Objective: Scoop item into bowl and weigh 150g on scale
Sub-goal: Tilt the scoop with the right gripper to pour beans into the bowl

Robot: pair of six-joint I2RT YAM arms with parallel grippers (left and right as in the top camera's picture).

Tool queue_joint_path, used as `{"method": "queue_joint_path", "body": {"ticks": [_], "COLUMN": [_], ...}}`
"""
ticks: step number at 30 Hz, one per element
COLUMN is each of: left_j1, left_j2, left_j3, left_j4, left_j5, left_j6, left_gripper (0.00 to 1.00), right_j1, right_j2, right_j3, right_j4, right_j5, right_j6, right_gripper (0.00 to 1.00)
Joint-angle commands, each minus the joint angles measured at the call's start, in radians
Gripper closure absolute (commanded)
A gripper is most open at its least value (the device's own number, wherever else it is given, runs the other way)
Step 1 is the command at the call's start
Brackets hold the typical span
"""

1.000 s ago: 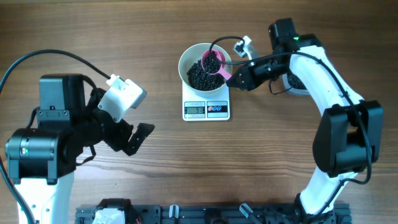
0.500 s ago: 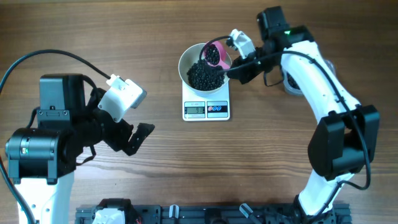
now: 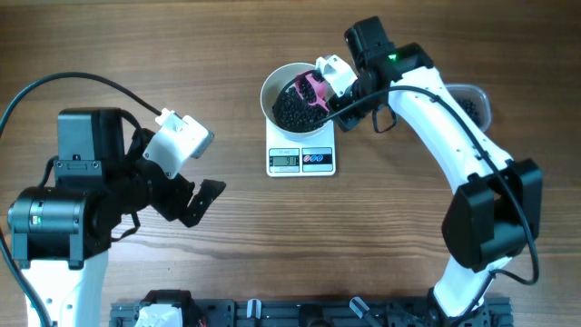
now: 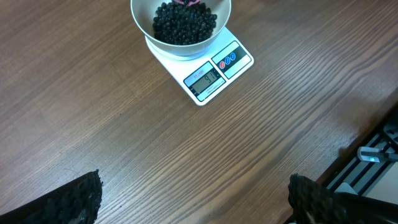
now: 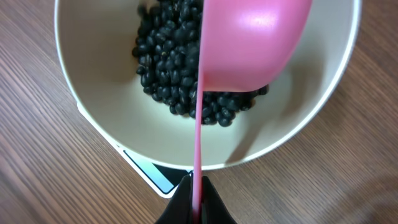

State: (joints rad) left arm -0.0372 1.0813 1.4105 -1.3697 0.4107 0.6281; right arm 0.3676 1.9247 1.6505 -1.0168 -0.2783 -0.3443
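Step in hand: tipping a scoopful into the bowl. Right jaws are pinching fully shut on the thin handle of the pink scoop (image 5: 255, 43), which is lying rolled on its side over the bowl (image 5: 99, 118). From overhead its cup is hanging at the bowl's 2 o'clock side, just above the heap. The black beans (image 5: 165, 68) are piling in the bottom, well short of the rim; cannot tell whether the cup is emptied.

The bowl is sitting on the scale (image 3: 301, 160) at 12 o'clock on the table (image 3: 272, 254). Display is facing 6 o'clock, digits too small to read with confidence. The clear tub (image 3: 479, 94), holding more beans, is standing at 3 o'clock of the bowl, well apart.

Left jaws are standing wide open, gripping nothing, at 8 o'clock, well clear of the scale.

Judgement: the next move is calling for levelling the scoop, lifting it clear without knocking the rim, and checking the display; if short of target, going to the tub for smaller loads
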Motion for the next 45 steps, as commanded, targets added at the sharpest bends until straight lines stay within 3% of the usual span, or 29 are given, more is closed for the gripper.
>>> {"method": "queue_joint_path", "body": {"ticks": [1, 10, 18, 45], "left_j1": [0.007, 0.007, 0.007, 0.007], "left_j2": [-0.003, -0.003, -0.003, -0.003], "left_j3": [0.013, 0.013, 0.013, 0.013], "left_j4": [-0.001, -0.001, -0.001, -0.001], "left_j5": [0.015, 0.015, 0.015, 0.015], "left_j6": [0.019, 0.019, 0.019, 0.019], "left_gripper": [0.00, 0.00, 0.00, 0.00], "right_j1": [-0.002, 0.003, 0.015, 0.093], "right_j2": [-0.050, -0.055, -0.066, -0.070], "right_j3": [0.024, 0.023, 0.025, 0.026], "right_j4": [0.000, -0.019, -0.018, 0.053], "right_j5": [0.019, 0.032, 0.165, 0.296], "right_j6": [0.034, 0.049, 0.049, -0.083], "right_gripper": [0.95, 0.95, 0.95, 0.96]}}
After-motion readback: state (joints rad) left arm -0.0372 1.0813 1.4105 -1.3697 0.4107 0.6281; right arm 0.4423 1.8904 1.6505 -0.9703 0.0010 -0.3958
